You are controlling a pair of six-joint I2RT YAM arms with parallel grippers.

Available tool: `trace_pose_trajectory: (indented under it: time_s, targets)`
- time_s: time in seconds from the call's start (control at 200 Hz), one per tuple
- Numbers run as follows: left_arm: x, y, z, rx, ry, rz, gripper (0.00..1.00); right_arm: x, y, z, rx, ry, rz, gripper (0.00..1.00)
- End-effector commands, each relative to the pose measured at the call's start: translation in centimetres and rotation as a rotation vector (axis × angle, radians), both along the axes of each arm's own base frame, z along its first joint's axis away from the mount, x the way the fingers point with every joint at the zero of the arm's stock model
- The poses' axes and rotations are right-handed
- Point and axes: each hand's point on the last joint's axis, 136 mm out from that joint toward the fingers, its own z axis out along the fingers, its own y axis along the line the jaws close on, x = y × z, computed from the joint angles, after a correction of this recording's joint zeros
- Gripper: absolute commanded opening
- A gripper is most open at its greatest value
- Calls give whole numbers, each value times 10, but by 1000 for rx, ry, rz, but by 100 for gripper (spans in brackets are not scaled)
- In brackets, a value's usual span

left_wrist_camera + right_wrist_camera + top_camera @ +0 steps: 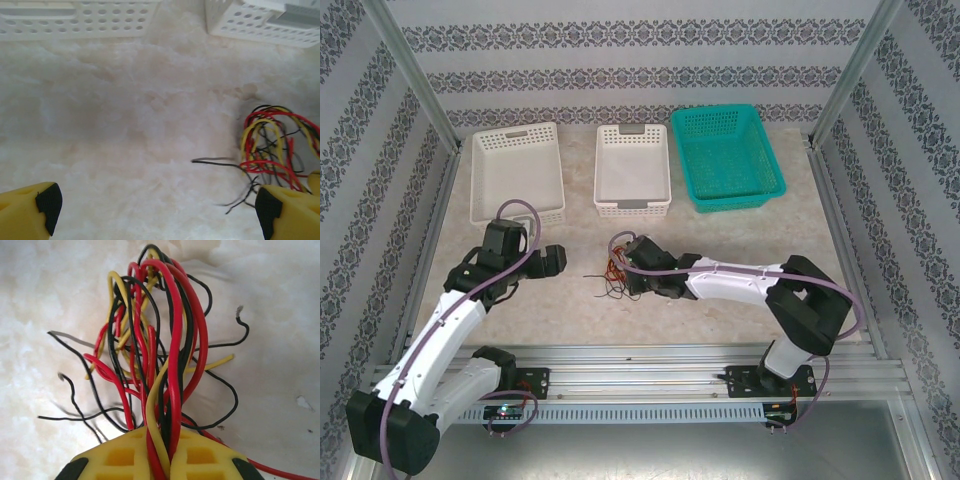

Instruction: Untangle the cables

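Note:
The cables [609, 279] are a tangle of thin red, yellow and black wires lying on the pale table between the two arms. My right gripper [629, 268] reaches in from the right and is shut on the bundle. In the right wrist view several red, yellow and black cables [150, 340] run pinched between its yellow pads, at the right gripper [167, 460]. My left gripper [558, 260] stands just left of the tangle. It is open [157, 210] over bare table, and the cables [272, 145] lie beside its right finger [290, 215].
Along the back stand two white baskets [517, 172] [632, 170] and a teal basket [726, 158]. Thick purple cables loop along both arms. Metal frame rails line the table's near edge and sides. White basket walls [75, 20] are ahead of the left gripper.

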Motion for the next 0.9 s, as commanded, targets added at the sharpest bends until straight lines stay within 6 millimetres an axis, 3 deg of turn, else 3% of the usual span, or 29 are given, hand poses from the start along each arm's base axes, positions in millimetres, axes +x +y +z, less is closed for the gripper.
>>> trace_pose_trajectory:
  time_s: [0.0, 0.14, 0.465, 0.894]
  targets:
    - [-2, -21, 25, -159, -37, -10, 100, 2, 10, 35, 75, -92, 118, 0]
    - [-4, -43, 33, -369, -71, -11, 100, -2, 10, 60, 186, -143, 230, 0]
    - [-9, -76, 36, -562, -139, -149, 100, -29, 3, 111, 401, -169, 453, 0]
    - [-10, -113, 42, -674, -217, -257, 97, -40, 10, 124, 482, -146, 515, 0]
